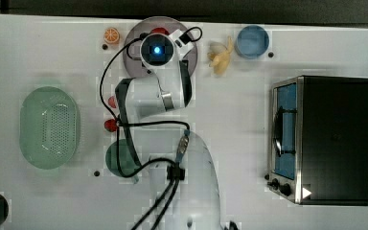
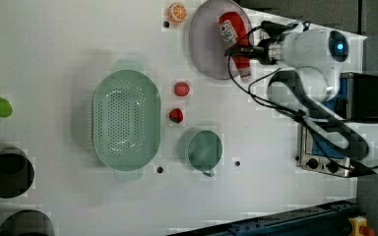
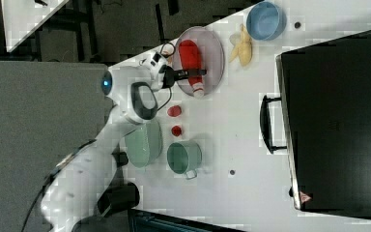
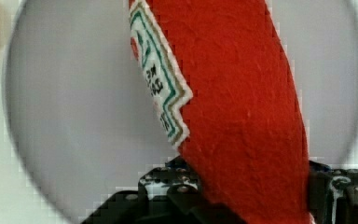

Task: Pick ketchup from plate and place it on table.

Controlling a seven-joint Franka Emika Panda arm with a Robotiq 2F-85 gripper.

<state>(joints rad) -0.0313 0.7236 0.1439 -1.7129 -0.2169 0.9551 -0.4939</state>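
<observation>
The ketchup (image 2: 229, 29), a slim red bottle with a white label, is held just above the pale lilac plate (image 2: 206, 46) at the white table's (image 2: 54, 59) far edge. Its pale end points toward the plate's rim. My gripper (image 2: 240, 49) reaches in over the plate and its fingers press the bottle's narrow part from both sides. In the wrist view the ketchup (image 4: 233, 93) fills the gap between the black fingers (image 4: 168, 191), with the plate (image 4: 74, 116) behind it. In the top view the arm's wrist covers most of the plate (image 1: 133, 45).
An orange slice (image 1: 111, 35) lies beside the plate, with a banana (image 1: 220, 56) and a blue bowl (image 1: 252, 41) on its other side. Two red fruits (image 2: 181, 89), a green mug (image 2: 204, 150) and a green colander (image 2: 125, 120) stand mid-table. A toaster oven (image 1: 330, 139) occupies the top view's right.
</observation>
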